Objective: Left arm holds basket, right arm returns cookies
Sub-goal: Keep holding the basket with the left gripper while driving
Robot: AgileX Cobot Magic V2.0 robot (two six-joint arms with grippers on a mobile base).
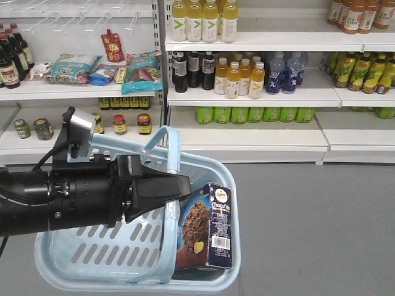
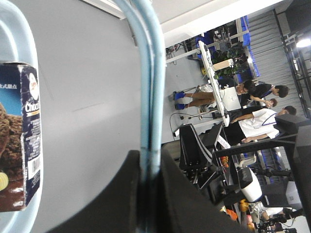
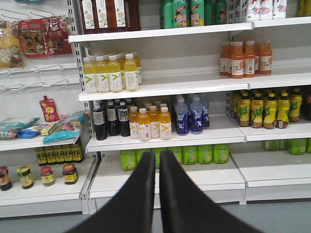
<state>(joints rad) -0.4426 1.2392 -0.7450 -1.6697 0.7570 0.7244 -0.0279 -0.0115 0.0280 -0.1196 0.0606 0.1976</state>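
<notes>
Nearest: left gripper (image 1: 182,184) clamped on the basket's two handles (image 1: 174,148), brought together into one upright hoop. The left wrist view confirmed it: jaws closed around the paired handles (image 2: 148,73), no gap showing. The left arm (image 1: 62,197) reached in from the left and covered much of the basket's (image 1: 92,259) near side.

Cookies (image 1: 207,228) stood upright inside the basket, at its right end against the wall, just right of the handles. Nothing was touching the carton. It also showed at the left edge of the wrist view (image 2: 19,136).

Right gripper (image 3: 158,165): fingers together with only a thin slit between them, nothing held. It pointed at the drinks shelves (image 3: 160,85) and was well apart from the basket.

Judgement: the holding half was done. The returning half had not begun. The carton was not yet grasped, lifted or shelved.

Unclear: the right arm was absent from the front view, so its distance from the cookies could not be judged. The basket hung free, clear of the floor (image 1: 308,234). No obvious cookie slot on the shelves. Figures far behind in the left wrist view were too small to read.
</notes>
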